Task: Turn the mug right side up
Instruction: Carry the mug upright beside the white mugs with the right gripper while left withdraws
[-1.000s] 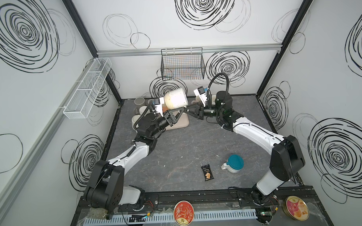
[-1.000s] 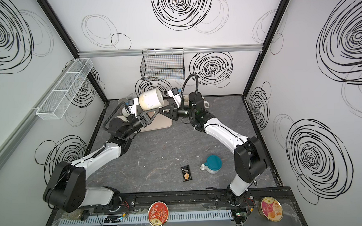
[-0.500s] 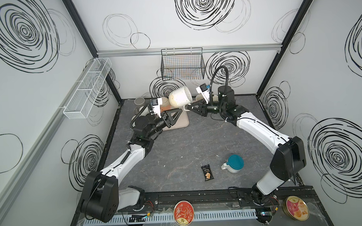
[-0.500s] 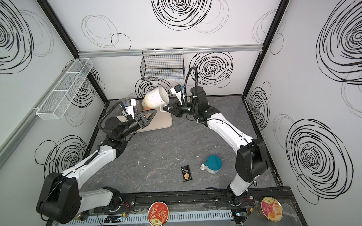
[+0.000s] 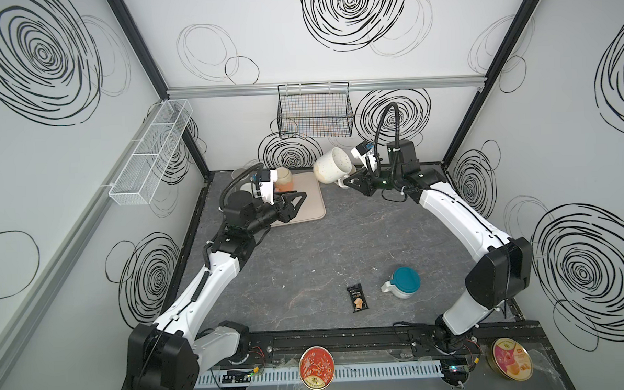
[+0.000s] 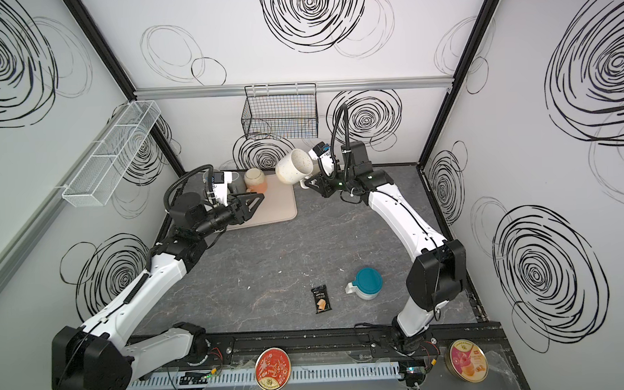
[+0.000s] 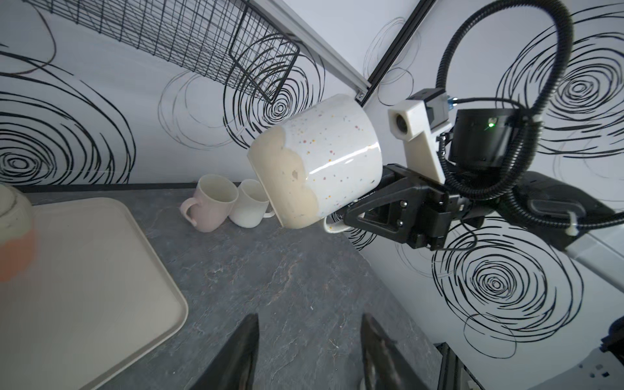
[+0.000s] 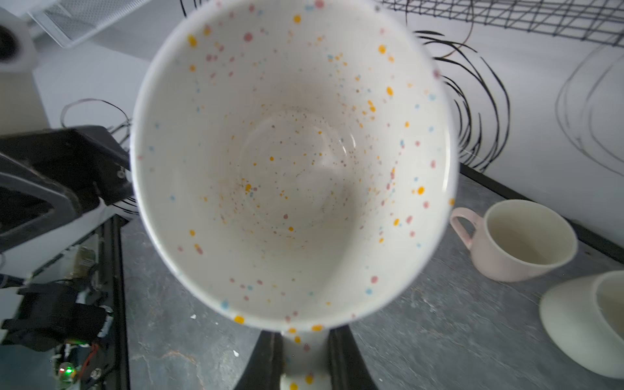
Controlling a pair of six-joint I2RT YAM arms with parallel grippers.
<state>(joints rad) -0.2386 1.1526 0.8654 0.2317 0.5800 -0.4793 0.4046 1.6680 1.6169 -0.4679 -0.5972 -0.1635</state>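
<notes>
Mug (image 8: pixel 290 162), handle (image 8: pixel 304 358) partly cut off, is pinched by right fingers (image 8: pixel 261 368); left fingers (image 7: pixel 236 358) spread.

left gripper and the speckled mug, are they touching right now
Apart. The left wrist view shows bare table between the open left gripper and the speckled mug, held up by the right gripper.

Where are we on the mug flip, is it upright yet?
Done: the speckled mug is off the table, gripped by its handle in the shut right tool. In hand: it hangs tilted, mouth partly upward. The left tool is open and empty, clear of the mug. Left: level it, set it on the table, release.
</notes>
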